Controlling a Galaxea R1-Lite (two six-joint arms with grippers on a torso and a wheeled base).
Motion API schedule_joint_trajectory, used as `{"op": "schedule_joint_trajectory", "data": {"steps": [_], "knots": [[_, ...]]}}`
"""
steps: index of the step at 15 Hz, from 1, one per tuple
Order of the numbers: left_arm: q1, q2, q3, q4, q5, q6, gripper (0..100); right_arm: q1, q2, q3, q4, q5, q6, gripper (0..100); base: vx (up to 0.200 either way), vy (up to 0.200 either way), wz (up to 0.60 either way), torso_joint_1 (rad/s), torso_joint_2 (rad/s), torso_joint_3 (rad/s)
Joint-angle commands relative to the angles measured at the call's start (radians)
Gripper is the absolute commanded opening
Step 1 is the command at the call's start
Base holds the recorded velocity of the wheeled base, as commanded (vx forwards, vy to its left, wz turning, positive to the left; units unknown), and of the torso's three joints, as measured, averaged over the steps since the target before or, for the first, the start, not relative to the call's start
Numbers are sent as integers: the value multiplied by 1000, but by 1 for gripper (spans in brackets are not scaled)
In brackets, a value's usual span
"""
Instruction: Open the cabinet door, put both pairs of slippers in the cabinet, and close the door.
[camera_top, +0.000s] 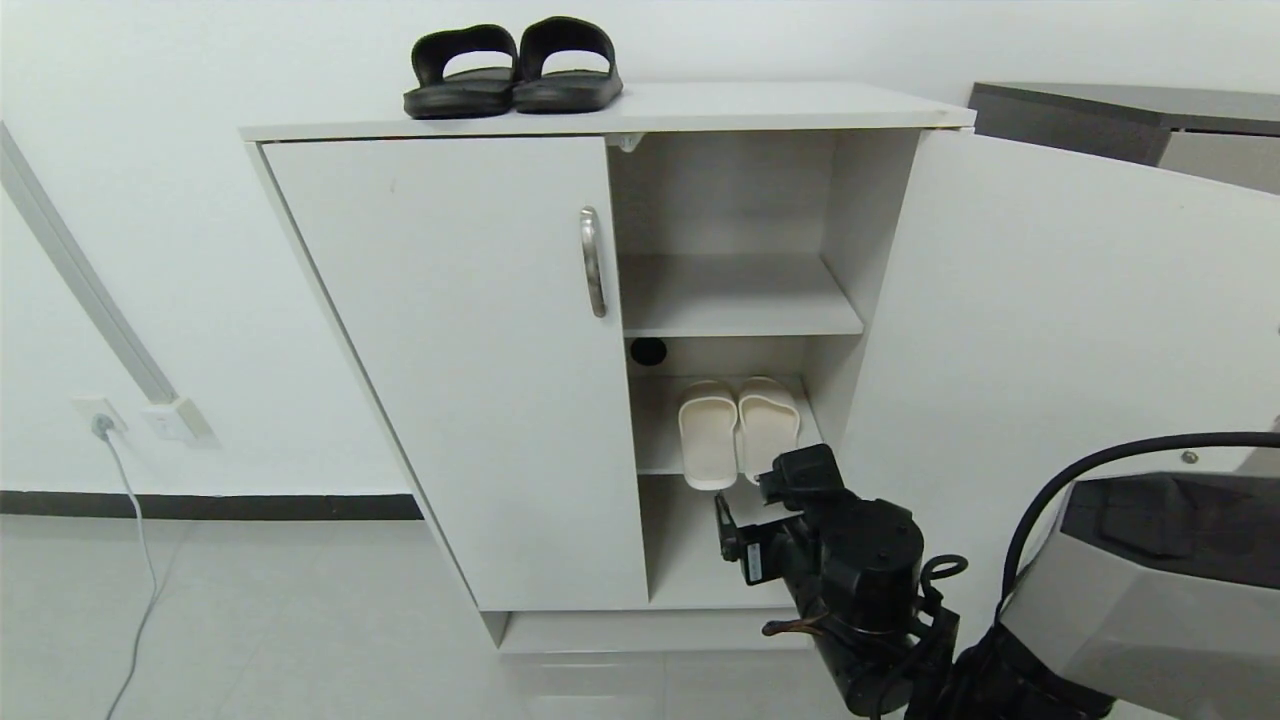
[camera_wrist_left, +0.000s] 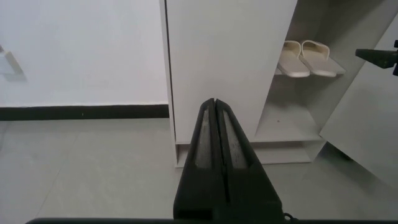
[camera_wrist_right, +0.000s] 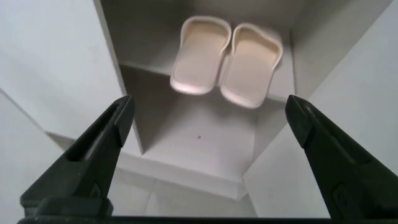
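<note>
1. The white cabinet (camera_top: 760, 105) stands against the wall. Its right door (camera_top: 1050, 330) is swung wide open, so the first step looks done; the left door (camera_top: 450, 370) is closed.
2. The black slippers (camera_top: 515, 70) sit side by side on the cabinet top, above the closed door. This pair is not yet put away.
3. The cream slippers (camera_top: 738, 430) lie together on the middle shelf, heels hanging slightly over its front edge. This pair is stowed.
4. The right gripper (camera_wrist_right: 209, 102) hangs before the open compartment, just below the cream pair, jaws spread wide and empty.
5. The left gripper (camera_wrist_left: 214, 109) is low over the floor, facing the cabinet, fingers pressed together and holding nothing.
6. Left to do, by my judgement: the black pair, then closing the door.
</note>
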Motion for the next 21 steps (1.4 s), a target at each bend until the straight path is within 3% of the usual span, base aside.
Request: {"op": "schedule_joint_trajectory", "data": {"steps": [1, 16, 21], "knots": [[0, 1, 0, 0, 0, 0, 0, -10, 50, 0, -41, 2, -27, 100, 0, 200, 0, -2, -2, 7], [0, 1, 0, -2, 0, -2, 0, -34, 62, 20, -99, 70, -38, 100, 0, 200, 0, 3, 2, 4], [0, 1, 0, 0, 0, -2, 0, -36, 62, 27, -107, 85, -36, 100, 0, 0, 0, 0, 0, 0]]}}
